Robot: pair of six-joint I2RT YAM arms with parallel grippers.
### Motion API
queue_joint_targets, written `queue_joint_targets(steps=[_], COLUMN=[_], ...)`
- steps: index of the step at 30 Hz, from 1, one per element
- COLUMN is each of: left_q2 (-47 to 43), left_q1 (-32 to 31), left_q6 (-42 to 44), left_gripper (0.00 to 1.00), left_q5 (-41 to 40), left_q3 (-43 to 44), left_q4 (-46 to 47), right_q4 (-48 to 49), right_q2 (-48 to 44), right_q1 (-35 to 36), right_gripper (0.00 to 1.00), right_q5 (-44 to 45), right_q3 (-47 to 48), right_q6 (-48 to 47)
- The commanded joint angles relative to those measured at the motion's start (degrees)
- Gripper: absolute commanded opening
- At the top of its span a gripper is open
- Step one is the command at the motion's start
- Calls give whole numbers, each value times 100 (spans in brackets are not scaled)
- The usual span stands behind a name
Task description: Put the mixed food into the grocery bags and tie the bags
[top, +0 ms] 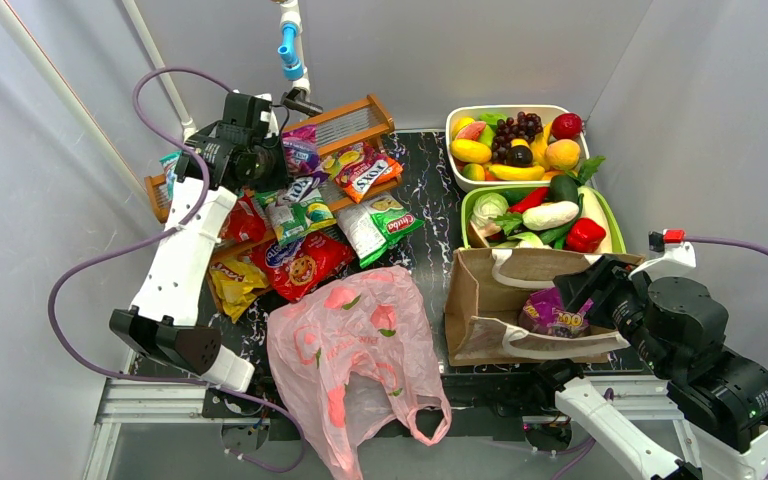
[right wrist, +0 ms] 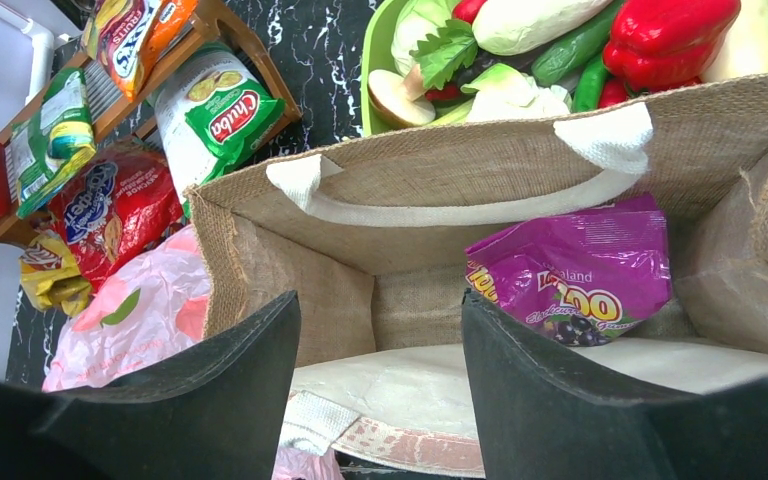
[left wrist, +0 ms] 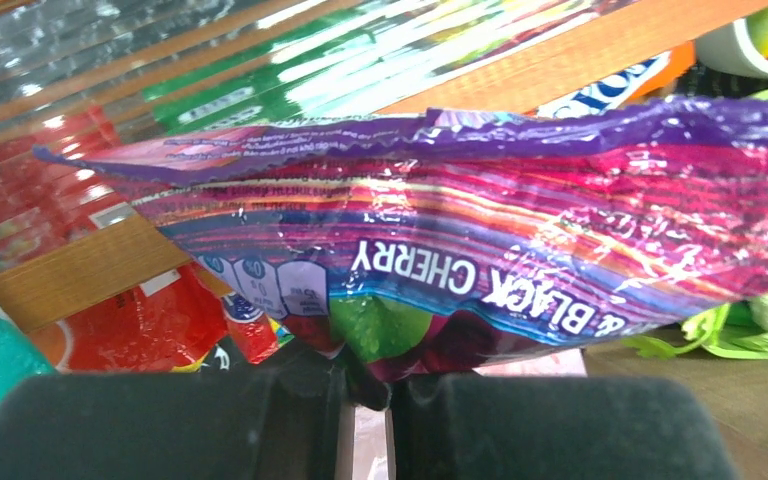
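At the table's far-left corner my left pincer clamps the purple black-cherry packet; pink bag lies nearward; right pincer gapes over the brown tote.

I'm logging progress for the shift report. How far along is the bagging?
Done: one purple packet lies in the brown tote. In hand: the left gripper pinches a cherry packet at the rack. Remaining: other packets, toy fruit and vegetables, the flat pink bag, and tying both bags.
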Motion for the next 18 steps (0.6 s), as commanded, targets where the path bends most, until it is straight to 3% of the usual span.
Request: queue_joint_targets(steps=[1,8,18], left_q2=[-194,-366,-138], left_q1=[34,-59,-1204], left_q6=[-184,-88,266], left_gripper=[0,0,0], left_q5=[568,1610,2121], left_q3=[430,957,1724], left_q4=[80,104,125], right_q4=[214,303,1121], right_q2=[23,11,-203], right_q1=[-2,-7,-7], right_gripper=[67,67,70], right_q5=[51,-38,-1020], right_q3=[40,130,232], right_q6=[5,-72,-425])
